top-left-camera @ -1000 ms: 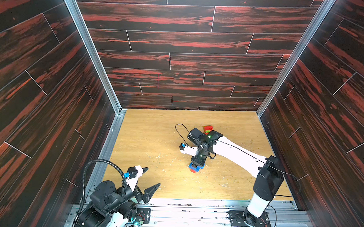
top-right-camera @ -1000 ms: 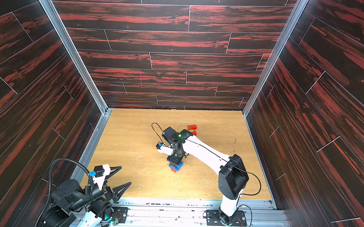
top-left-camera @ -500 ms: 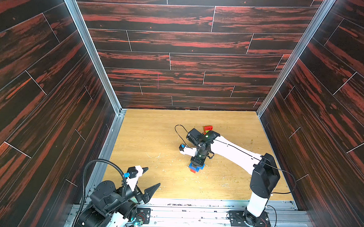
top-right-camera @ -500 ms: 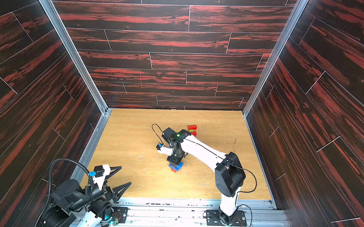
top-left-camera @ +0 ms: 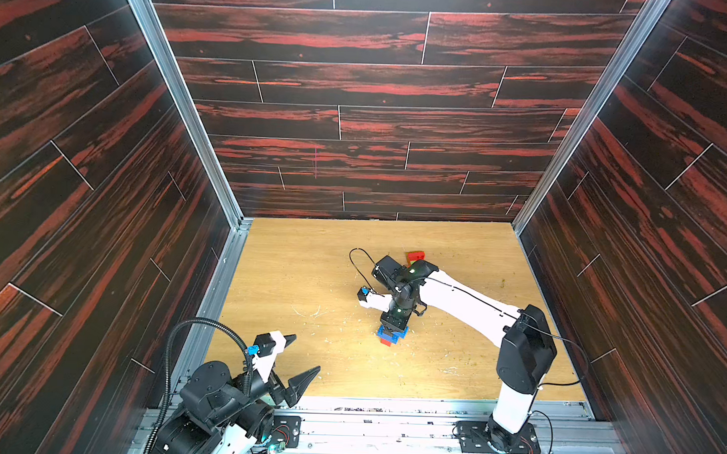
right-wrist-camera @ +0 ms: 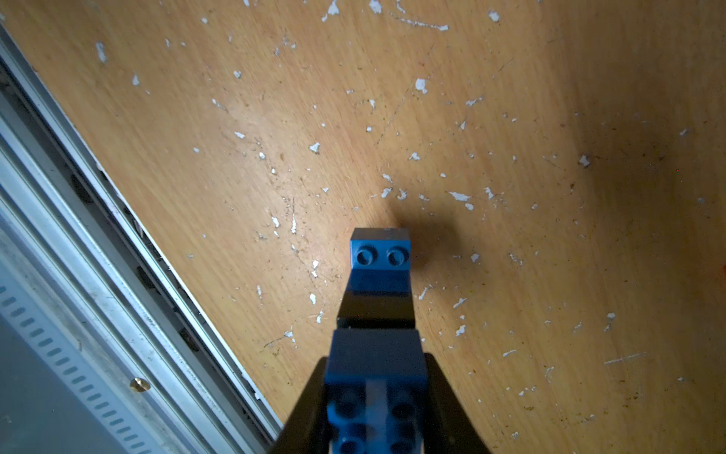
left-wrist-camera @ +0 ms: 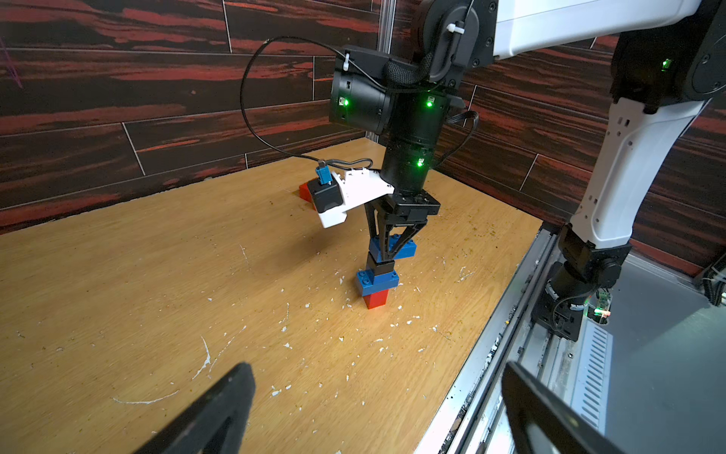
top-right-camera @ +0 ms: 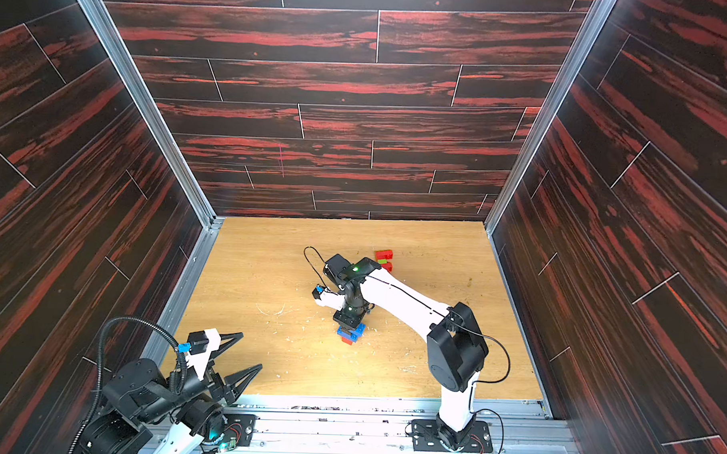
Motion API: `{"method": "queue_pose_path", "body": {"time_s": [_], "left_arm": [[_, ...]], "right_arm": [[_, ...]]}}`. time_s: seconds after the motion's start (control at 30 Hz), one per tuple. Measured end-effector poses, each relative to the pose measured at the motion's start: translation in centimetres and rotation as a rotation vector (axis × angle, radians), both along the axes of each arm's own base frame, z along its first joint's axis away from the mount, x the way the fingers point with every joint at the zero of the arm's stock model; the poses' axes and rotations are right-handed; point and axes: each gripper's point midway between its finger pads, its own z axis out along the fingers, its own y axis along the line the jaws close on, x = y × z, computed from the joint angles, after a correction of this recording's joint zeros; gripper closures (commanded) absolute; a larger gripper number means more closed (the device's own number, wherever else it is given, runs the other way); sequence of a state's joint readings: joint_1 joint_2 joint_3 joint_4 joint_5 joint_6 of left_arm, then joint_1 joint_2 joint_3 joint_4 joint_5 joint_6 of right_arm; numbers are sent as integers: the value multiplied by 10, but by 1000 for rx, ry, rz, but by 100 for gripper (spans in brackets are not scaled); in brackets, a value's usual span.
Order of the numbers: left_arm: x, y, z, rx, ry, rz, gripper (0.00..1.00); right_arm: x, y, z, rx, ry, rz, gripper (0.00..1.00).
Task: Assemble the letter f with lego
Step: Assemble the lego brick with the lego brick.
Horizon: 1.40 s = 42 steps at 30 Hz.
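At lower left, the left fingers are spread empty, parked clear. Mid-frame, the top blue brick is clamped by the right fingers, probably to seat it on the stack; a spare red brick is left beyond.

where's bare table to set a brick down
Bare: the table's left side between the left wall and the brick stack, beyond the left fingers; also the near strip before the stack. Crowded: around the stack, clamped in the right fingers, and at the loose red bricks farther back.
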<state>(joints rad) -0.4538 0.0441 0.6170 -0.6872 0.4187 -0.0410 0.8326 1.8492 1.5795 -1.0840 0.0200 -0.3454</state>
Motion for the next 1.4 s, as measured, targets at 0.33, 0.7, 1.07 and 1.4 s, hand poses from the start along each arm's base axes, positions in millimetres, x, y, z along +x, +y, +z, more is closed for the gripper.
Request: {"method": "queue_pose_path", "body": {"time_s": [0.33,0.7,1.07,1.4], "left_arm": [[0,0,0,0,0,0,0],[0,0,0,0,0,0,0],[0,0,0,0,0,0,0],[0,0,0,0,0,0,0]], "right_arm": [[0,-1,-1,-15,15,-2,93],[0,-2,-2,-33,33,-4,93],[1,-1,-5,-49,50,-25,93],[1,-1,-7,-55,50,-42,93]]}}
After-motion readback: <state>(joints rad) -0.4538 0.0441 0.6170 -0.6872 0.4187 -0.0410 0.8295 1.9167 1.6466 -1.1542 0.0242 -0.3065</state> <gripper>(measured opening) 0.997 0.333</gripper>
